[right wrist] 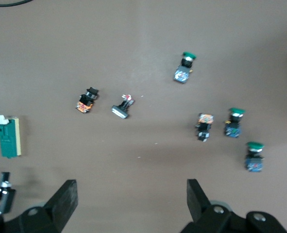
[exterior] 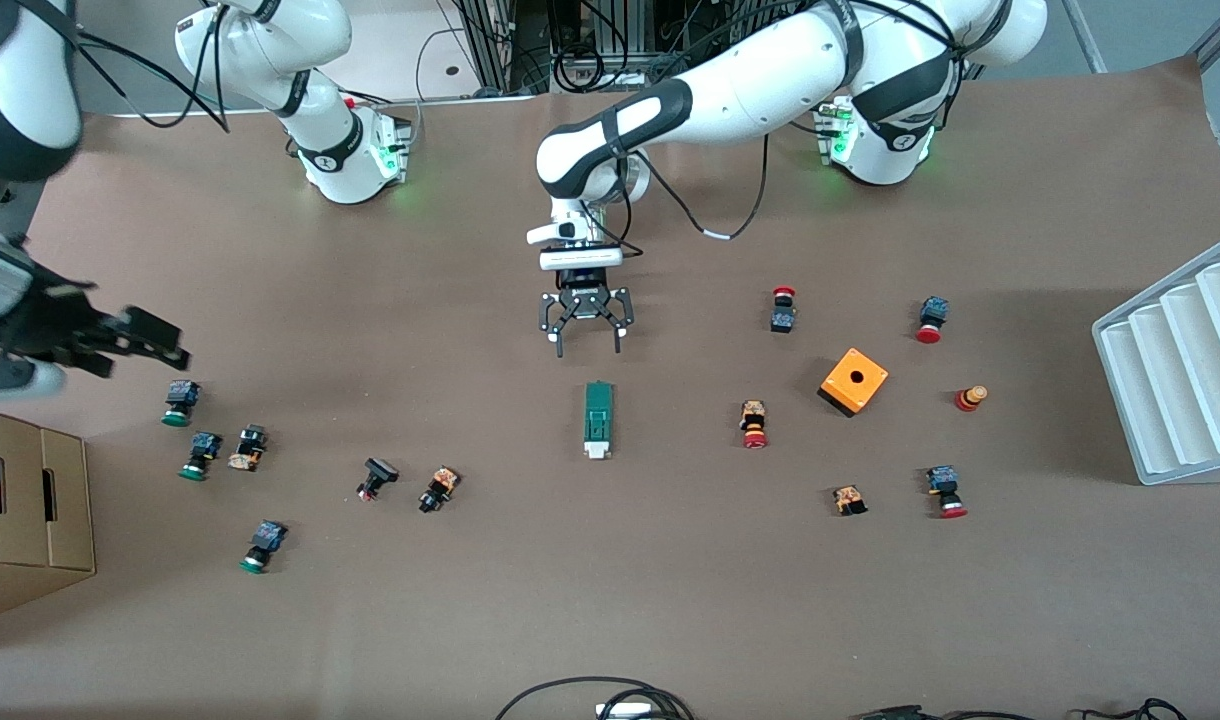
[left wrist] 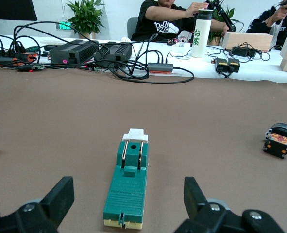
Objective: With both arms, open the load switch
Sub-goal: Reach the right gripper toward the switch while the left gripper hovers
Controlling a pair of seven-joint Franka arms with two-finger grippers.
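Item: load switch (exterior: 598, 420), green block with a white end-piece, flat on the brown desk (exterior: 610, 620) near its middle, white end toward the front camera. Untouched and, by the look of it, not yet opened.

Left hand (exterior: 587, 338): fingers apart and empty, low over the desk at the switch's 12 o'clock in the front view, lined up with its long axis. The left wrist view showed the switch between the spread fingers (left wrist: 60, 196).

Right hand (exterior: 120, 340): fingers apart, empty, raised over the desk's right-arm end, above the cluster of green-capped buttons (exterior: 180, 402), well apart from the switch.

Step in hand (judged): approach; no grasp made. The next move likely calls for the left hand to drop and clamp the green body, then the right hand to cross over and work the white end.

Containers: white slotted tray (exterior: 1175, 370) at 3 o'clock from the switch, its visible slots empty. Cardboard box (exterior: 30, 510) at 9 o'clock; contents not visible. Orange box (exterior: 854, 381) with a hole, nothing seen in it.
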